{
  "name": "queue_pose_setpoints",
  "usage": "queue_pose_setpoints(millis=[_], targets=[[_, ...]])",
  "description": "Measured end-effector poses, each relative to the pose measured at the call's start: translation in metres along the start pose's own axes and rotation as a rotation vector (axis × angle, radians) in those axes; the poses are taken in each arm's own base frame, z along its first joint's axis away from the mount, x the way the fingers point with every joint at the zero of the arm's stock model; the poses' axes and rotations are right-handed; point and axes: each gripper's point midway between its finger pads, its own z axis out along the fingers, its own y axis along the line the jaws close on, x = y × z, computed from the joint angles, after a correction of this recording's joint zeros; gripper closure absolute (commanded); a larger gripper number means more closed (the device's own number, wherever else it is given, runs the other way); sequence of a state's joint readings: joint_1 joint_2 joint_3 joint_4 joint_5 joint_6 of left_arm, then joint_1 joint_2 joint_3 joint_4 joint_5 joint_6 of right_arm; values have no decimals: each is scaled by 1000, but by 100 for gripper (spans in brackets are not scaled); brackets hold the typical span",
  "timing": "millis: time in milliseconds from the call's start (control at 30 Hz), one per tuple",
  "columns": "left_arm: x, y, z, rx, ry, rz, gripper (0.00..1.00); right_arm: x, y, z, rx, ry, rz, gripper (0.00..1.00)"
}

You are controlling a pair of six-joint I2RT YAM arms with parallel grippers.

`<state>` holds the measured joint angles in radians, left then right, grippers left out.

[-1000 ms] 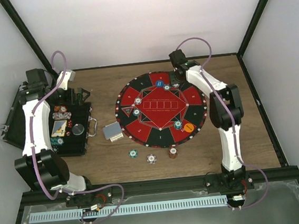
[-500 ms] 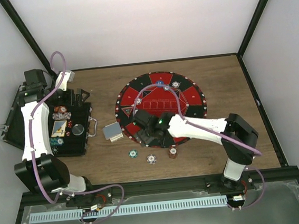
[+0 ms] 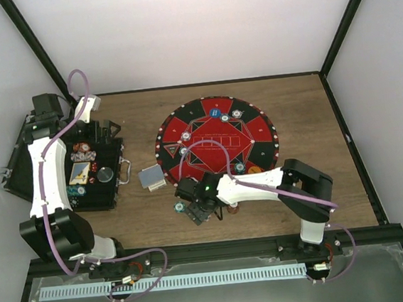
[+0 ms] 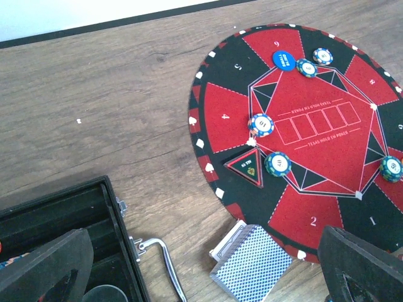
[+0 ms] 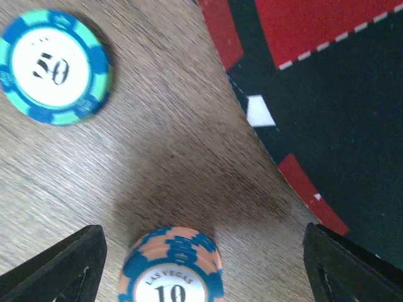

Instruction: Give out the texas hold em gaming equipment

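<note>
The right hand hangs low over the worktop. It is released, its 2 fingers spread wide and gripping nothing. Between them, touching neither, lies an orange-and-blue chip marked 10. Ahead of the hand, toward the side of the finger at the view's left, a teal-and-blue chip marked 50 rests flat on the wood. Ahead on the other side runs the edge of the red-and-black mat.

The left hand is released too, with its fingers wide apart and empty, above the open black case. Just ahead of it sits the deck of cards, patterned backs up, just beside the mat's rim. Farther ahead, on the mat, lie a blue button disc and 5 chips.
</note>
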<state>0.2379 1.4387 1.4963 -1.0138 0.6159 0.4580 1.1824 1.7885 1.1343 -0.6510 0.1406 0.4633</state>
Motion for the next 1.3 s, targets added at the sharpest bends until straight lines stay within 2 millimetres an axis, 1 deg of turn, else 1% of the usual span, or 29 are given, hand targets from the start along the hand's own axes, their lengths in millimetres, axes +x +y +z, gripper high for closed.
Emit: queue_pose_setpoints(millis=[167, 267, 367, 467, 567, 667, 767, 833, 933, 1100, 1300], targets=[[-1, -2, -2, 4, -7, 3, 0, 13, -3, 6, 2, 35, 6, 21], [-2, -3, -3, 3, -12, 7, 0, 21, -2, 9, -7, 57, 10, 22], [-3, -4, -4, 5, -17, 9, 0, 23, 0, 9, -13, 56, 10, 23], [-3, -5, -5, 7, -18, 10, 0, 24, 4, 9, -14, 55, 5, 27], [-3, -5, -5, 8, -18, 10, 0, 25, 6, 8, -14, 54, 2, 33], [-3, -5, -5, 8, -18, 9, 0, 26, 6, 8, -11, 53, 7, 43], [-3, -5, -5, 9, -19, 9, 0, 26, 5, 8, -6, 52, 8, 55], [-3, -5, -5, 9, -19, 9, 0, 26, 5, 8, -3, 52, 14, 59], [-3, -5, -5, 10, -19, 9, 0, 26, 5, 8, -2, 51, 14, 59], [-4, -5, -5, 10, -20, 9, 0, 26, 5, 8, -1, 53, 12, 50], [-4, -5, -5, 11, -20, 9, 0, 29, 3, 7, 7, 67, 8, 49]])
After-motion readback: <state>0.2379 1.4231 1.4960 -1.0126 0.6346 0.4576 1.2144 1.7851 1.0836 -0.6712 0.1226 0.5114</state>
